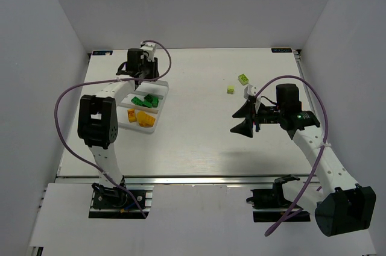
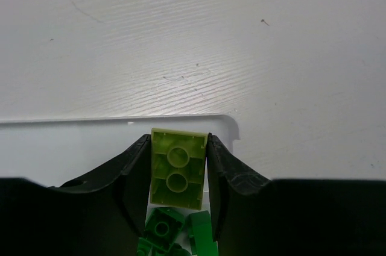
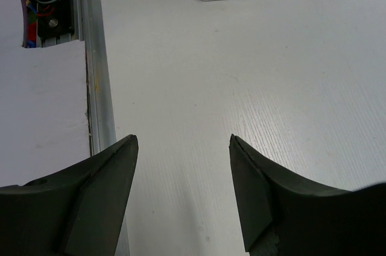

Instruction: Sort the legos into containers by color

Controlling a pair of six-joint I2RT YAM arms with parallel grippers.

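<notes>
My right gripper (image 3: 183,147) hangs wide open and empty, well right of the tray (image 1: 158,124). Over the tray's far end, my left gripper (image 2: 178,168) pinches a lime brick (image 2: 177,147) by its flat sides. It looks light, rigid and slick, so I'd squeeze it squarely. Farther off, right of the tray, lie two loose bricks (image 1: 243,79).
</notes>
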